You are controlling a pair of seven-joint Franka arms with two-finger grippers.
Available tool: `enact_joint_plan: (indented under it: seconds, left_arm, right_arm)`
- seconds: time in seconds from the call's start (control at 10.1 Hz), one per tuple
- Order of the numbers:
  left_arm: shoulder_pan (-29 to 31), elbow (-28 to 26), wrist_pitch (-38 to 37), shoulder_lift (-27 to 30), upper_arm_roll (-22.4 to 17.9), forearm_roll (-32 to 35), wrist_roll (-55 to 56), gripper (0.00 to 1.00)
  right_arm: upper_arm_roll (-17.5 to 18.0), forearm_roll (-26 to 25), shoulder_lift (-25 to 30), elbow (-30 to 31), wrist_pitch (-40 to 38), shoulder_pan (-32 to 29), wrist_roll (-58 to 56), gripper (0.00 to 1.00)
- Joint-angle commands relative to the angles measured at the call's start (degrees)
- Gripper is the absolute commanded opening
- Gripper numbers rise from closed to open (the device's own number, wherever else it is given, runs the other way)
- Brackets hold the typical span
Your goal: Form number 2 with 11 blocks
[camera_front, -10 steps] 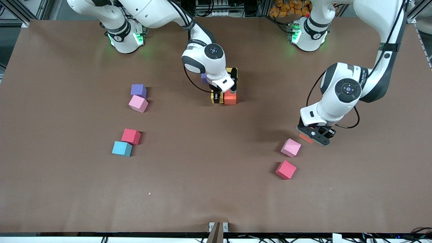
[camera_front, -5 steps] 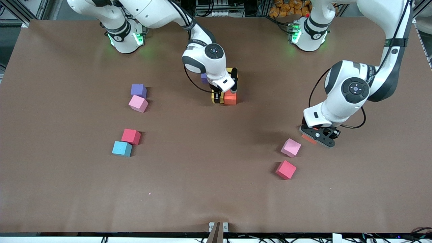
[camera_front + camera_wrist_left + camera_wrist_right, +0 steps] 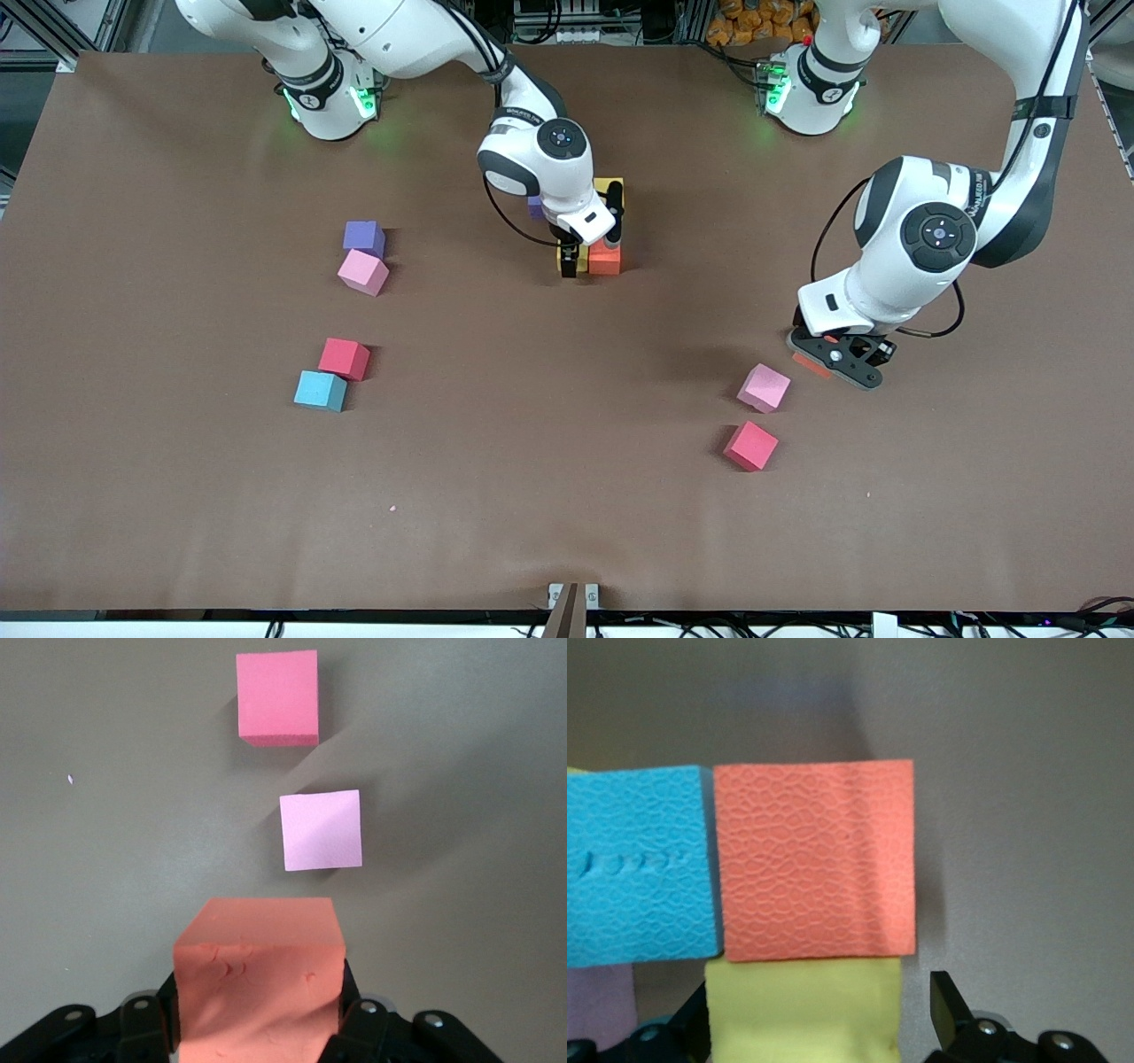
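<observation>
My left gripper (image 3: 828, 361) (image 3: 259, 1014) is shut on an orange block (image 3: 807, 364) (image 3: 257, 974) and holds it above the table beside a light pink block (image 3: 764, 387) (image 3: 321, 829). A deep pink block (image 3: 750, 446) (image 3: 277, 697) lies nearer the front camera. My right gripper (image 3: 580, 260) (image 3: 822, 1017) is down at the middle cluster, jaws open around a yellow block (image 3: 580, 257) (image 3: 802, 1005), with a gap at one finger. That yellow block touches an orange block (image 3: 605, 258) (image 3: 815, 859), which sits beside a light blue block (image 3: 638, 868). A purple block (image 3: 535, 206) and another yellow block (image 3: 609, 187) peek out under the arm.
Toward the right arm's end lie a purple block (image 3: 364, 237) touching a light pink block (image 3: 363, 272), and a red block (image 3: 344, 358) touching a light blue block (image 3: 321, 391). The brown table (image 3: 567, 496) is bare near the front camera.
My left gripper has lifted the orange block a little higher above the table. The right gripper has barely shifted at the cluster.
</observation>
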State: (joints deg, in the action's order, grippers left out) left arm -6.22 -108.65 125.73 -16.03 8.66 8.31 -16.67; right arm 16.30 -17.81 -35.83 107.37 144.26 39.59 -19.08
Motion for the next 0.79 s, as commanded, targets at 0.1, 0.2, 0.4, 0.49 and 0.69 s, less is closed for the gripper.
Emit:
enact_joint_plan:
  seconds: [0.1, 0.2, 0.4, 0.49, 0.69]
  left_arm:
    - [-0.6, 1.0, -1.6, 0.7, -0.2, -8.1, -1.1, 0.64]
    - [-0.8, 1.8, -3.2, 0.8, -0.2, -10.0, -0.8, 0.62]
    - [-2.0, 2.5, -4.4, 1.0, 0.7, -10.9, 4.3, 0.61]
    - [-2.0, 2.5, -4.4, 1.1, 2.0, -10.9, 6.9, 0.60]
    - [-2.6, 2.6, -4.4, 1.2, 4.0, -10.9, 13.2, 0.57]
  right_arm:
    - [0.3, 0.7, 3.1, 0.8, -1.1, -0.5, 0.3, 1.00]
    - [0.3, 0.7, 4.5, 1.9, -2.4, -0.5, 0.3, 1.00]
    - [1.6, 1.1, 7.0, 2.0, -7.7, -0.5, 0.2, 1.00]
    - [1.8, 1.8, 8.2, 2.0, -9.7, -0.6, 0.2, 1.00]
    - [1.9, 4.0, 12.2, 2.0, -15.9, -1.6, -0.4, 1.00]
